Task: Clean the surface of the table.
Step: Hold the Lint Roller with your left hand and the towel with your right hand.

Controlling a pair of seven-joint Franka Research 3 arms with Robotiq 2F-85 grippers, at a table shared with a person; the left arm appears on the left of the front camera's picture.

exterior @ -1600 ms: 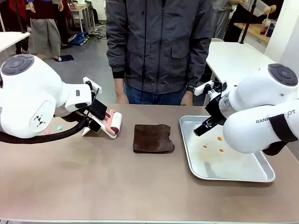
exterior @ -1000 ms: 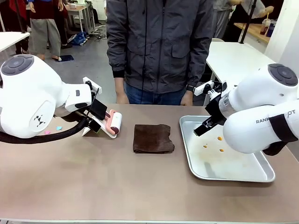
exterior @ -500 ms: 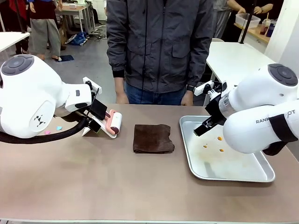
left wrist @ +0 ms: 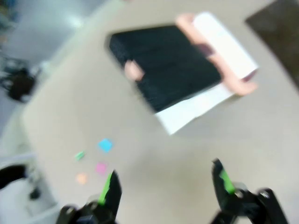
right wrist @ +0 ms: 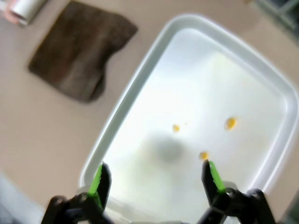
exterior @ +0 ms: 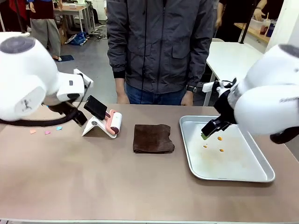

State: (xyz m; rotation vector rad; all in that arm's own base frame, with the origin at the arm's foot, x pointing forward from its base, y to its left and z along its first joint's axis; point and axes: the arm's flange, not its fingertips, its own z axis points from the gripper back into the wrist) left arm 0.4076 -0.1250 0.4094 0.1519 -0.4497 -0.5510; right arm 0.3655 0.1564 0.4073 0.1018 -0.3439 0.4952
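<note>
The taupe-brown table spans the front view, with a person standing at its far side. Several small coloured paper scraps lie on it at the left, just beyond my left gripper, which is open and holds nothing. Past them, a white stand carries a black slab and a pink-handled lint roller. A folded brown cloth lies mid-table. My right gripper hangs open over the silver tray, above three orange crumbs.
The tray's raised rim runs beside the cloth. White-topped tables and other people stand behind the person. The near half of the table in front of the cloth is bare.
Both arms have lifted and drawn outward: the left arm pulled back to the left away from the stand, and the right gripper shifted slightly right over the tray. Objects on the table stay put.
</note>
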